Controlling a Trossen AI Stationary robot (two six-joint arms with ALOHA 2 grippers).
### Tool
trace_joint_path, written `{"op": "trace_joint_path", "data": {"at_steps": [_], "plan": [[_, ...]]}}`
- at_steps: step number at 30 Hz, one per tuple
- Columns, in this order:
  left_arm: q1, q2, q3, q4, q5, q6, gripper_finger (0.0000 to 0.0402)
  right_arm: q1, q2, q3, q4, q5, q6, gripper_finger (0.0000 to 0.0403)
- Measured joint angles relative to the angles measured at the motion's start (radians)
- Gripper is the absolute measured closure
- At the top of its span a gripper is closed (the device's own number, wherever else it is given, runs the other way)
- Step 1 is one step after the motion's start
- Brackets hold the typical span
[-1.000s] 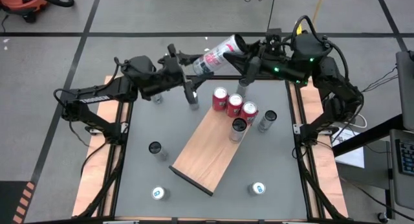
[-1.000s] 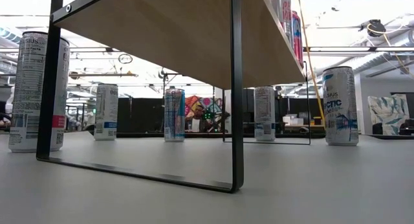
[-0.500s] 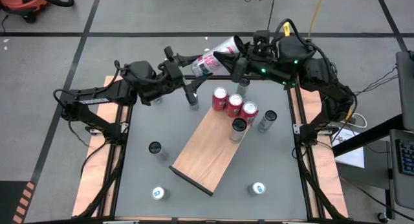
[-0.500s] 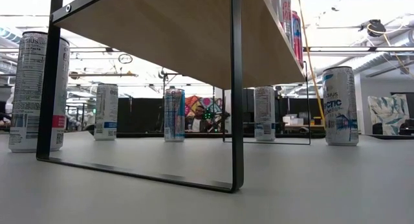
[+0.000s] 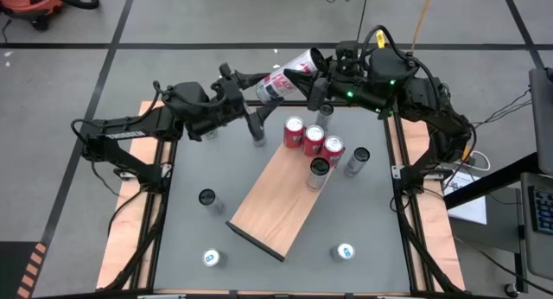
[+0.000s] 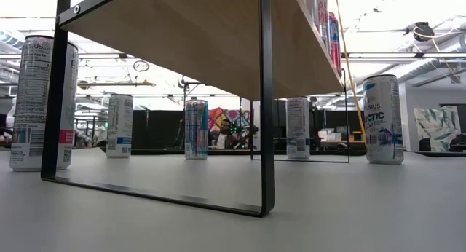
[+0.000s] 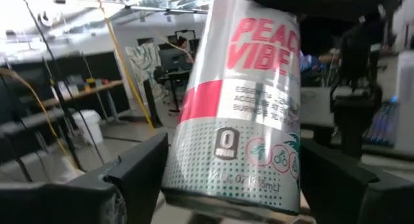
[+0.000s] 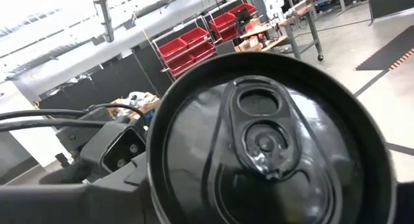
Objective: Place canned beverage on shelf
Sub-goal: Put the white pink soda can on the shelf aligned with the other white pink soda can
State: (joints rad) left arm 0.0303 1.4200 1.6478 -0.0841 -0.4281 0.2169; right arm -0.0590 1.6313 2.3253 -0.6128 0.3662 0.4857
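A white and pink can hangs on its side in the air above the table's far edge, its lid toward the right. My right gripper is shut on its lid end. My left gripper is open: its fingers stand on either side of the can's bottom end, with narrow gaps. The shelf stands slantwise on the table on black frame legs. Three red-topped cans and a dark can stand on its far end. My right gripper holds the can by its lid end, one finger on each side of the wall just behind the rim. It comes in about level from the table's right, end-on to the can. The can is lifted clear and lies tilted, bottom toward my left gripper.
Loose cans stand on the grey tabletop: one right of the shelf, one left of it, two near the front, and some at the far edge under the arms.
My right gripper has moved toward the table's left, up to the can's lid end, and now has its fingers around it. The can has stayed in the air, shifting slightly left. My left arm has kept its place.
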Motion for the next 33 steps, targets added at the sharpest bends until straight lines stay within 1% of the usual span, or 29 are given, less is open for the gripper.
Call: {"op": "trace_joint_path", "data": {"at_steps": [2,5,9,13,19,22,26,30,33], "plan": [[0.0,-0.001,0.001,0.001,0.013,-0.071,0.0072,-0.001,-0.005,0.0,-0.005,-0.001,-0.008,0.0162],[0.0,-0.009,0.002,0.005,0.063,-0.173,0.0051,-0.001,-0.009,0.0,-0.006,-0.001,-0.03,0.0166],[0.0,-0.011,0.003,-0.002,0.105,-0.272,0.0034,-0.001,-0.022,0.0,-0.027,-0.006,-0.052,0.0167],[0.005,-0.016,0.003,-0.001,0.16,-0.337,0.0031,-0.001,-0.035,0.0,-0.046,-0.017,-0.061,0.0166],[0.016,-0.033,0.001,-0.006,0.264,-0.429,0.0031,-0.02,-0.056,0.0,-0.09,-0.116,-0.064,0.0167],[0.032,-0.042,0.001,0.003,0.346,-0.495,0.0031,-0.031,-0.064,0.0,-0.125,-0.157,-0.07,0.0167],[0.073,-0.052,0.001,-0.003,0.482,-0.613,0.0031,-0.047,-0.065,0.0,-0.139,-0.247,-0.113,0.0167],[0.123,-0.058,0.0,-0.01,0.648,-0.729,0.0031,-0.067,-0.066,0.0,-0.14,-0.413,-0.157,0.0167],[0.156,-0.061,0.0,-0.018,0.746,-0.762,0.0031,-0.085,-0.067,0.0,-0.141,-0.54,-0.179,0.0167]]}}
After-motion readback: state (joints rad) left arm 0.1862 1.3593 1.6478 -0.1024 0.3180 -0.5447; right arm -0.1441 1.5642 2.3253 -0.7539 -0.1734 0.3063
